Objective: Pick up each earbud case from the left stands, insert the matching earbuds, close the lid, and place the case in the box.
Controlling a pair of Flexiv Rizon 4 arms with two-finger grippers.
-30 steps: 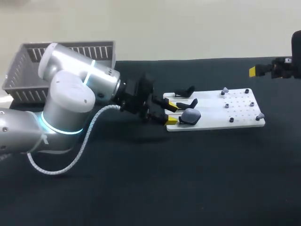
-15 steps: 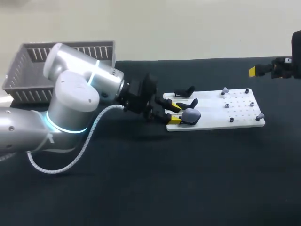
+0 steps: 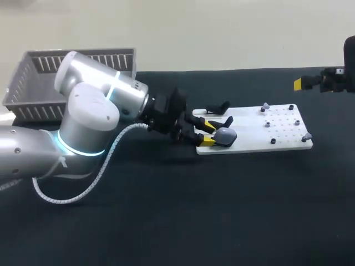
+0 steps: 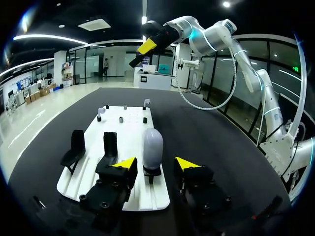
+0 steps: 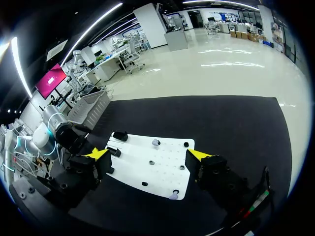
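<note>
now: left gripper (image 4: 156,163) open, fingers straddling grey earbud case (image 4: 152,146), gap on both sides. case upright on its stand between the tips, at near edge of white board (image 4: 129,123). two black stands (image 4: 76,147) beside one finger. right gripper (image 5: 148,154) open, well ahead, raised beyond board.

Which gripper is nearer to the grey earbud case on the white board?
Left. The left gripper stands open around the grey earbud case without touching it; the right gripper hangs beyond the white board, past its far end.
</note>
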